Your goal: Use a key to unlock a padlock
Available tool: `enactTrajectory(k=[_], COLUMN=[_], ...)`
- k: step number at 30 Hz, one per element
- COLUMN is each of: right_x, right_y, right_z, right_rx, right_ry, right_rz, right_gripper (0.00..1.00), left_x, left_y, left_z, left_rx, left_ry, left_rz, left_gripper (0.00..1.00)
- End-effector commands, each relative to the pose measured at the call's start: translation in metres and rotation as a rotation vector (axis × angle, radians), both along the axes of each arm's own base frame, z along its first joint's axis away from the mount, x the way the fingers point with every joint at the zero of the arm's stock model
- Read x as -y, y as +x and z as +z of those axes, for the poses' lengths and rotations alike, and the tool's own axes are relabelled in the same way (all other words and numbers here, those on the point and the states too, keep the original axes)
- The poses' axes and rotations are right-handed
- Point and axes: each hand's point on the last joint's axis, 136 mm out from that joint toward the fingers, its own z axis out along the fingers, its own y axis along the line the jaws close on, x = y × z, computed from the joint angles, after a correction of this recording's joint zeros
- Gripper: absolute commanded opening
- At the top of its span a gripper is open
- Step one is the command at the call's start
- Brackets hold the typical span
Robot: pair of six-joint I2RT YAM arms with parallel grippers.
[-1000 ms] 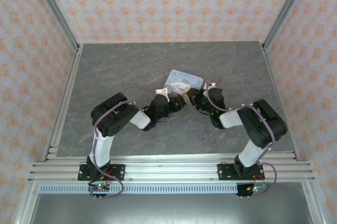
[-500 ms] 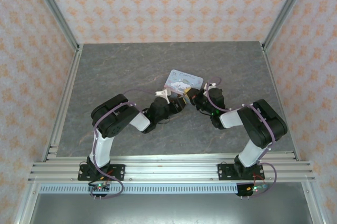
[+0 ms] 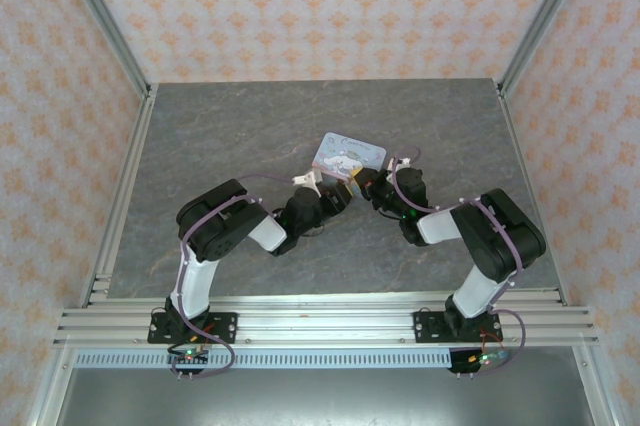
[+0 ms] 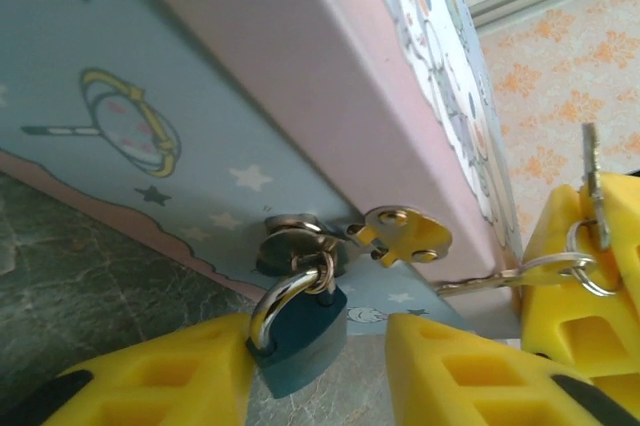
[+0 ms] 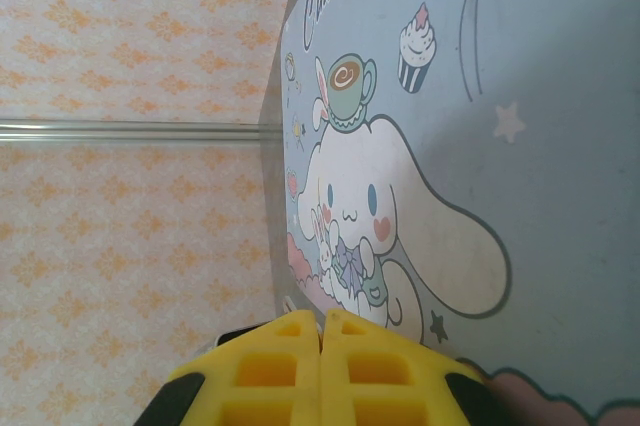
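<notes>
walls [image 3: 330, 6]: orange-patterned wallpaper | table [image 3: 230, 136]: grey stone-look | rails [image 3: 320, 326]: aluminium

From above, the light is bright, even and diffuse. The table [image 3: 250, 126] carries only soft, short shadows under the arms near the tin [image 3: 347, 154], and there is no glare.

In the left wrist view the tin's side is shaded and slightly soft. The padlock [image 4: 300, 346] under the tin is sharpest, with bright glints on its shackle. The left gripper [image 4: 320, 344] below the tin is blurred by nearness. The key [image 4: 592, 176], right of the tin, looks hazy against a pale, washed-out wall [image 4: 540, 76].

In the right wrist view the tin's print is crisp, though grey shade covers its right part. The right gripper [image 5: 321, 331] below the tin is soft-edged.
</notes>
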Motion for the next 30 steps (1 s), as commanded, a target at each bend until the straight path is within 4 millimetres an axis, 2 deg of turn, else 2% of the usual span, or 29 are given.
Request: enactTrajectory(k=[1, 6, 14, 18, 23, 30], right_x=[0.007, 0.009, 0.03, 0.036, 0.039, 0.041], right_y=[-0.004, 0.002, 0.021, 0.026, 0.03, 0.029], right_z=[-0.01, -0.002, 0.031, 0.042, 0.036, 0.008], right_rx=[-0.032, -0.018, 0.027, 0.041, 0.029, -0.02], right_ry=[-0.016, -0.006, 0.025, 0.025, 0.012, -0.02], right_rz=[-0.022, -0.032, -0.085, -0.094, -0.108, -0.116], right_gripper=[0.0, 0.0, 0.0, 0.0, 0.0, 0.0], left_x=[0.004, 0.003, 0.002, 0.002, 0.004, 0.006], left_y=[0.002, 0.0, 0.0, 0.0, 0.0, 0.001], left_z=[0.01, 0.008, 0.007, 0.005, 0.005, 0.001], left_rx=[0.039, 0.033, 0.029, 0.023, 0.023, 0.016], left_ry=[-0.032, -0.023, -0.014, -0.006, -0.002, 0.037], left_rz=[0.032, 0.036, 0.036, 0.035, 0.026, 0.014], left_gripper=[0.35, 0.35, 0.34, 0.34, 0.34, 0.35])
